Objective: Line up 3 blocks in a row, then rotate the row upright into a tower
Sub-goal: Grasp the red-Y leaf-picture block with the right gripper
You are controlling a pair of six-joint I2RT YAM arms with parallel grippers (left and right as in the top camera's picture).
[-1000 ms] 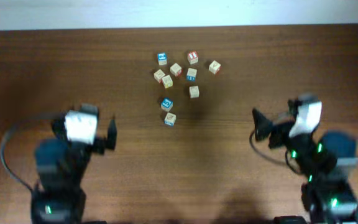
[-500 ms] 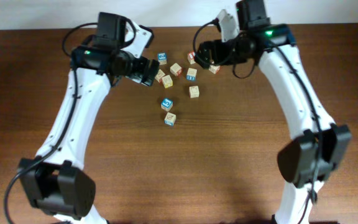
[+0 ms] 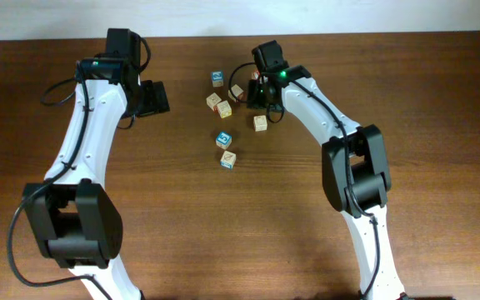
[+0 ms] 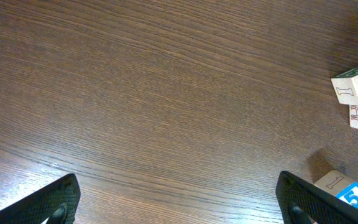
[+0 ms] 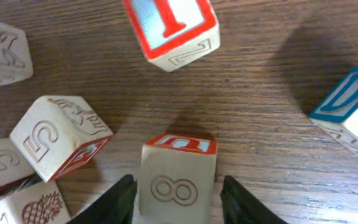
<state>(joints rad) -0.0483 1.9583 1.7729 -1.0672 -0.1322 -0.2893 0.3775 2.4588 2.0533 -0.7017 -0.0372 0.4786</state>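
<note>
In the right wrist view a tan block (image 5: 178, 186) with an embossed 8 and a red-orange top face stands on the table between my right gripper's (image 5: 178, 182) fingers. The jaws are drawn in close on both sides, with thin gaps still showing. Overhead, the right gripper (image 3: 261, 90) sits down in the block cluster and hides that block. A blue-faced block (image 3: 217, 78) lies at the back left of the cluster, another blue one (image 3: 223, 138) nearer the front. My left gripper (image 3: 152, 98) stands wide open and empty, left of the cluster.
A red-faced cube (image 5: 169, 28) lies just beyond the right fingers, a blue-trimmed block (image 5: 347, 99) to their right, and tan cubes (image 5: 58, 140) to their left. A blue-faced 5 block (image 4: 347, 194) lies beside the left gripper's right finger (image 4: 300, 199). Bare wooden table (image 3: 407, 208) surrounds the cluster.
The left gripper has drawn back to the left, away from the blocks. The right gripper has dropped into the cluster and its jaws have narrowed around the tan 8 block.
</note>
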